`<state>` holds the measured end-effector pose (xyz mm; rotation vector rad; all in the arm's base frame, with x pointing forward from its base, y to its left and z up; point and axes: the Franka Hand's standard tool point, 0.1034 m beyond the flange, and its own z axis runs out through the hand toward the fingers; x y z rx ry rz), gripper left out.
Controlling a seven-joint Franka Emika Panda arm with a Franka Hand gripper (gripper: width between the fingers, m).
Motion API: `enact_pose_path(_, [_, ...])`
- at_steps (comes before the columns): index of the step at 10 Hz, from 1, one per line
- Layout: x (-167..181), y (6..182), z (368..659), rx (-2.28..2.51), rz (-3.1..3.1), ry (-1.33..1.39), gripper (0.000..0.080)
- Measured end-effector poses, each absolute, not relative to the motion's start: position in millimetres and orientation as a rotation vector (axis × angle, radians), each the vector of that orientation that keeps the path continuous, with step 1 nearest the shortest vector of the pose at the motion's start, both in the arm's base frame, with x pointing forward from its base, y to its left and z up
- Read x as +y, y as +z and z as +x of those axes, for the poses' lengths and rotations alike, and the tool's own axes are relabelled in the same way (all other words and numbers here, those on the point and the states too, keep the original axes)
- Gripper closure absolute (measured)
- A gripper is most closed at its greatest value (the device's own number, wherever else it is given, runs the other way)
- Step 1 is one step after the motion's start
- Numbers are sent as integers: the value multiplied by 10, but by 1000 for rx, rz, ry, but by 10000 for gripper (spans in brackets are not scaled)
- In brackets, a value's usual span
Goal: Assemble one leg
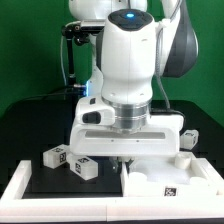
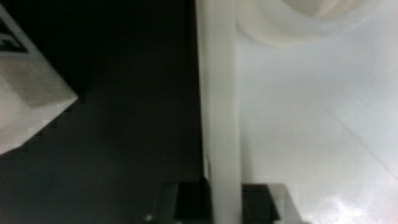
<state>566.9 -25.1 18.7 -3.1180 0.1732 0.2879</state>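
A white square tabletop (image 1: 170, 182) lies flat at the front of the exterior view's right. My gripper (image 1: 127, 157) is down at its left edge, hidden under the hand. In the wrist view the tabletop (image 2: 311, 120) fills one side, and its thin edge (image 2: 219, 120) runs straight between my two dark fingers (image 2: 187, 205), which press against it on both sides. Two white legs with marker tags (image 1: 55, 155) (image 1: 84, 168) lie on the black table to the exterior view's left of the gripper. Another white part (image 1: 187, 138) lies at the right, behind the tabletop.
A white wall (image 1: 18, 185) borders the black table at the front left and runs along the front. In the wrist view a pale blurred part (image 2: 27, 100) lies across the black table from the tabletop's edge. Green backdrop and cables are behind the arm.
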Motion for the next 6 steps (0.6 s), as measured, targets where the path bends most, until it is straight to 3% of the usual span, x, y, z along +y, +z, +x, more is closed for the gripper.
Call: enact_pose_path(6, [-221,148,5848,146,-3114,323,743])
